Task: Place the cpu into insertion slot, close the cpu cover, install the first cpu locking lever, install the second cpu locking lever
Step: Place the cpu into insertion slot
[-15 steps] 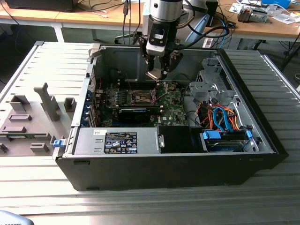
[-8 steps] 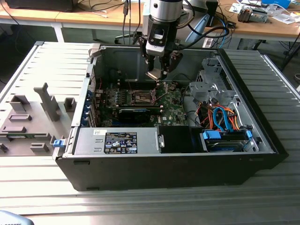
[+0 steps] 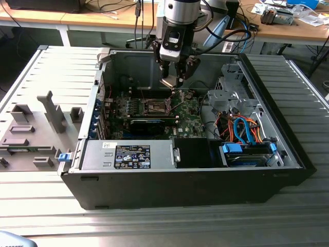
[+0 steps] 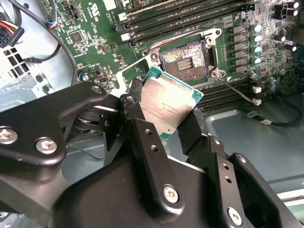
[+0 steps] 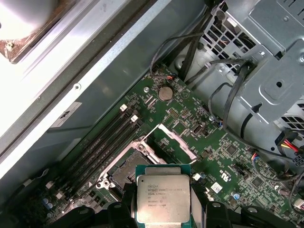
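Near the insertion slot [image 4: 183,59] | tool [image 4: 164,118] clamped on the cpu [image 4: 168,99] | cpu cover [image 5: 180,141] open

The computer case [image 3: 180,188] lies on the surface [image 3: 288,211], with fixtures [image 3: 51,113] to the exterior view's left of it. Inside, the insertion slot [image 3: 156,107] sits mid-board, the drive cage [image 3: 234,98] to the exterior view's right and the power supply box [image 3: 133,154] in front. The cpu [image 5: 163,198], gripped in the end effector [image 3: 172,85], hangs above the slot, beside the opened cpu cover [image 5: 173,142].
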Tool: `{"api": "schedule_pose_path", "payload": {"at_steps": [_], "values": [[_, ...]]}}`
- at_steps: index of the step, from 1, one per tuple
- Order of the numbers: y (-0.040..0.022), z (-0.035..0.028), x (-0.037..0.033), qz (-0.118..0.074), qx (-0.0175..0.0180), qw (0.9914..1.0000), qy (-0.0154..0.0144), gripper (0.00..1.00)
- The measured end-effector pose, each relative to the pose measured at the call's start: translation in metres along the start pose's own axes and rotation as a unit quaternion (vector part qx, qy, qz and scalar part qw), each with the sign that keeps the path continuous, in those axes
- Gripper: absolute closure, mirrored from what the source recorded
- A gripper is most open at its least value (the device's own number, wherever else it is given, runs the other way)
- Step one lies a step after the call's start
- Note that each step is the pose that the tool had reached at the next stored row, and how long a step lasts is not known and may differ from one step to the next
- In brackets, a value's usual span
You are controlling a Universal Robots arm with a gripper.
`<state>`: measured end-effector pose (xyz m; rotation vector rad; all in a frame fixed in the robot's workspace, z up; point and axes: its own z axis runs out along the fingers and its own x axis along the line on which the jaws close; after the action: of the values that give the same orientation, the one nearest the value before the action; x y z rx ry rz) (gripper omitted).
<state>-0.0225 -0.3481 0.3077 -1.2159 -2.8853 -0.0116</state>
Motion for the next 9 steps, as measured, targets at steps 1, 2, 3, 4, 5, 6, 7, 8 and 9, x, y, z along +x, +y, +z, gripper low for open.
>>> {"api": "schedule_pose_path", "payload": {"at_steps": [1,2,3,4,5,6,7,8,9], "values": [[0.0,0.0,0.0,0.0,0.0,1.0,0.0,0.45],[0.0,0.0001,0.0,0.001,0.0,1.0,0.0,0.45],[0.0,0.0001,0.0,0.001,0.0,1.0,0.0,0.45],[0.0,0.0001,0.0,0.002,0.0,1.0,0.0,0.45],[0.0,0.0002,0.0,0.003,-0.0001,1.0,0.0,0.45],[0.0,0.0003,0.0,0.003,0.0,0.99999,0.0,0.45],[0.0,0.0003,0.0,0.004,-0.0001,0.99999,0.0,0.45],[0.0,0.0004,0.0,0.005,0.0,0.99999,0.0,0.45],[0.0,0.0004,0.0,0.005,0.0,0.99999,0.0,0.45]]}}
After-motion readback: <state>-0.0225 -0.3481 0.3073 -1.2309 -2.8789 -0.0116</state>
